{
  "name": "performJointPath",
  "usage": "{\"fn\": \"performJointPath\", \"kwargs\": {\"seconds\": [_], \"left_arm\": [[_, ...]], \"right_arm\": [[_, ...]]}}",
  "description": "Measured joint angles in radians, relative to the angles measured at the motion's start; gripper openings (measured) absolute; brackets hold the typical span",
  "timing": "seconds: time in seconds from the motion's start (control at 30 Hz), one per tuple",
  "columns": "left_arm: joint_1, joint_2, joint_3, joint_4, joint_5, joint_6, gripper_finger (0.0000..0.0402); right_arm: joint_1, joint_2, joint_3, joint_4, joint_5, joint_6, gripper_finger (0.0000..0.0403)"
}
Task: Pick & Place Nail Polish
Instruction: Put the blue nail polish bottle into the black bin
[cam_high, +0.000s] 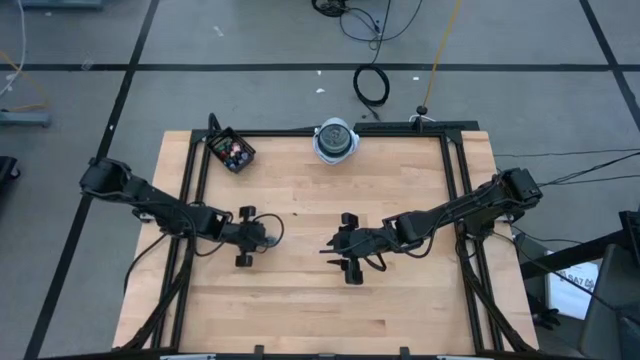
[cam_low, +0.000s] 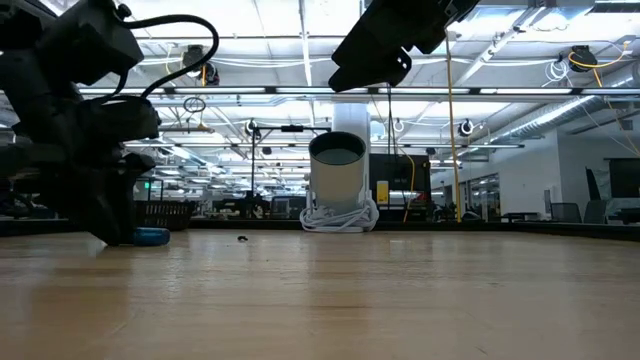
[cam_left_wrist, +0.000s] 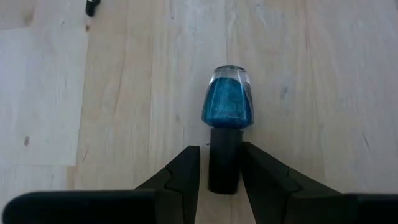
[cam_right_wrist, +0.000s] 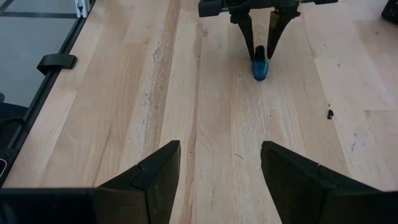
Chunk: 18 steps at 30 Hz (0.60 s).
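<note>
Left wrist view: left gripper (cam_left_wrist: 219, 171) has its open fingers around the blue nail polish (cam_left_wrist: 227, 106) cap, apparently for lifting; right gripper (cam_right_wrist: 219, 167) waits nearby, spread.

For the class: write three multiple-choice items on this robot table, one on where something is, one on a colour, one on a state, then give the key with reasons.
1. Where does the black box of bottles sit?
A. far left corner of the table
B. table centre
C. near right corner

2. What colour is the bottle at the left gripper?
A. red
B. blue
C. green

3. How does that bottle lie?
A. upright
B. on its side
C. lifted in the air

Key: 1 A, the high view shows it there. 2 B, the glass is glittery blue. 3 B, it lies flat on the wood, its dark cap between the fingers.
</note>
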Motion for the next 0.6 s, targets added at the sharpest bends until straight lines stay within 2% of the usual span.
{"fn": "performJointPath", "kwargs": {"seconds": [0.6], "left_arm": [[0.004, 0.024, -0.008, 0.023, 0.035, 0.026, 0.0115]], "right_arm": [[0.000, 0.000, 0.000, 0.000, 0.000, 0.000, 0.0210]]}}
